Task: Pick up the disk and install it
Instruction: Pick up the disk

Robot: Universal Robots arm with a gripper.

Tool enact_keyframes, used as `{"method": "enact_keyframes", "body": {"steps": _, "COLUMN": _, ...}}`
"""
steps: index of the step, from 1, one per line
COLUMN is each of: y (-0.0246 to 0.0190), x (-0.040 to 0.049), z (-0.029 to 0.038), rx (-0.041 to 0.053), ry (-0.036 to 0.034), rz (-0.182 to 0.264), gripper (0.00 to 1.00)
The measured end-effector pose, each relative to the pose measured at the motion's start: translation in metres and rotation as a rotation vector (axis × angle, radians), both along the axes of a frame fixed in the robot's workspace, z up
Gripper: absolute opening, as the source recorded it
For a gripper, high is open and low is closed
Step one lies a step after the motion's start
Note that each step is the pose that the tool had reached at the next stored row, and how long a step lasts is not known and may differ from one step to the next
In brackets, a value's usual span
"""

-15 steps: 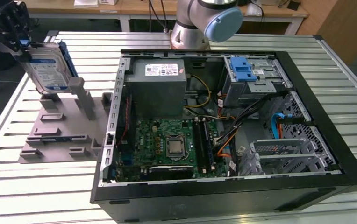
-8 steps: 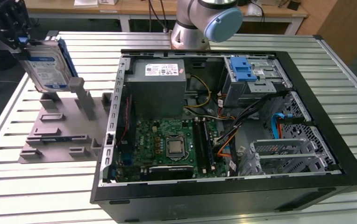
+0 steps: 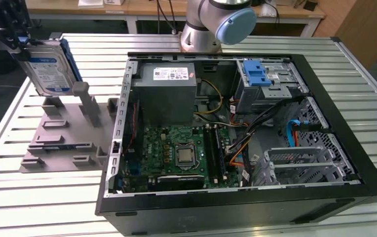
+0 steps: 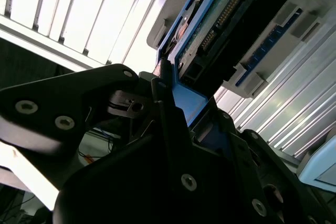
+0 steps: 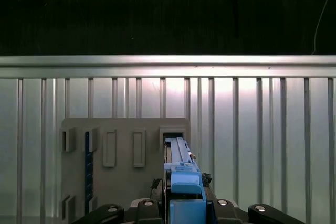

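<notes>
The disk (image 3: 47,69), a silver hard drive with a white-and-blue label in a blue carrier, stands on edge at the exterior view's upper left. My gripper (image 3: 19,45) is shut on its upper end. The disk's lower end is level with the posts of the grey fixture (image 3: 63,133); I cannot tell whether it touches them. In the first wrist view the disk (image 5: 181,174) appears edge-on between the black fingers (image 5: 147,205), in line with a slot of the fixture (image 5: 121,182). In the second wrist view the fingers (image 4: 163,108) clamp the blue carrier of the disk (image 4: 210,19).
An open black computer case (image 3: 119,123) lies at the exterior view's right of the fixture. It holds a motherboard (image 3: 175,153), a grey power supply (image 3: 169,89) and a metal drive bay with a blue clip (image 3: 259,74). The arm's base (image 3: 208,24) stands behind it.
</notes>
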State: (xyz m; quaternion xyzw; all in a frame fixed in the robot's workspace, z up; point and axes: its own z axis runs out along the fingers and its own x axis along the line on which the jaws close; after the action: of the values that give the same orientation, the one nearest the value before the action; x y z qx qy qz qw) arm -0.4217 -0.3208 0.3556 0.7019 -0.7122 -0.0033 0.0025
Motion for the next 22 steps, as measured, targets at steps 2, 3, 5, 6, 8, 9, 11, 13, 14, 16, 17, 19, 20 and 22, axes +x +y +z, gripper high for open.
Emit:
{"method": "enact_keyframes", "body": {"steps": 2, "y": 0.0001, "x": 0.0, "z": 0.0014, "rx": 0.0, "ry": 0.0001, "rz": 0.0, "gripper": 0.36}}
{"method": "enact_keyframes", "body": {"steps": 3, "y": 0.0001, "x": 0.0, "z": 0.002, "rx": 0.0, "ry": 0.0001, "rz": 0.0, "gripper": 0.36}}
{"method": "enact_keyframes", "body": {"steps": 5, "y": 0.0001, "x": 0.0, "z": 0.0032, "rx": 0.0, "ry": 0.0001, "rz": 0.0, "gripper": 0.36}}
{"method": "enact_keyframes", "body": {"steps": 6, "y": 0.0001, "x": 0.0, "z": 0.004, "rx": -0.0001, "ry": 0.0002, "rz": 0.0, "gripper": 0.36}}
{"method": "enact_keyframes", "body": {"steps": 8, "y": 0.0002, "x": 0.0, "z": 0.0051, "rx": 0.0, "ry": 0.0, "rz": 0.0, "gripper": 0.36}}
{"method": "enact_keyframes", "body": {"steps": 9, "y": 0.0003, "x": 0.0, "z": 0.0057, "rx": 0.0, "ry": 0.0, "rz": 0.0, "gripper": 0.36}}
{"method": "enact_keyframes", "body": {"steps": 11, "y": 0.0004, "x": 0.0, "z": 0.0068, "rx": 0.0, "ry": 0.0, "rz": 0.0, "gripper": 0.36}}
{"method": "enact_keyframes", "body": {"steps": 13, "y": 0.0006, "x": 0.0, "z": 0.0079, "rx": 0.0, "ry": 0.0001, "rz": 0.0, "gripper": 0.36}}
{"method": "enact_keyframes", "body": {"steps": 14, "y": 0.0006, "x": 0.0, "z": 0.0083, "rx": 0.0, "ry": 0.0001, "rz": 0.0, "gripper": 0.36}}
{"method": "enact_keyframes", "body": {"steps": 16, "y": 0.0008, "x": 0.0, "z": 0.0093, "rx": 0.0, "ry": 0.0, "rz": 0.0, "gripper": 0.36}}
{"method": "enact_keyframes", "body": {"steps": 17, "y": 0.0009, "x": 0.0, "z": 0.0098, "rx": 0.0, "ry": 0.0001, "rz": 0.0, "gripper": 0.36}}
{"method": "enact_keyframes", "body": {"steps": 19, "y": 0.001, "x": 0.0, "z": 0.0108, "rx": 0.0, "ry": 0.0001, "rz": 0.0, "gripper": 0.36}}
{"method": "enact_keyframes", "body": {"steps": 20, "y": 0.0011, "x": 0.0, "z": 0.0113, "rx": 0.0, "ry": 0.0001, "rz": 0.0, "gripper": 0.36}}
{"method": "enact_keyframes", "body": {"steps": 22, "y": 0.0013, "x": 0.0, "z": 0.0124, "rx": 0.0, "ry": 0.0001, "rz": 0.0, "gripper": 0.36}}
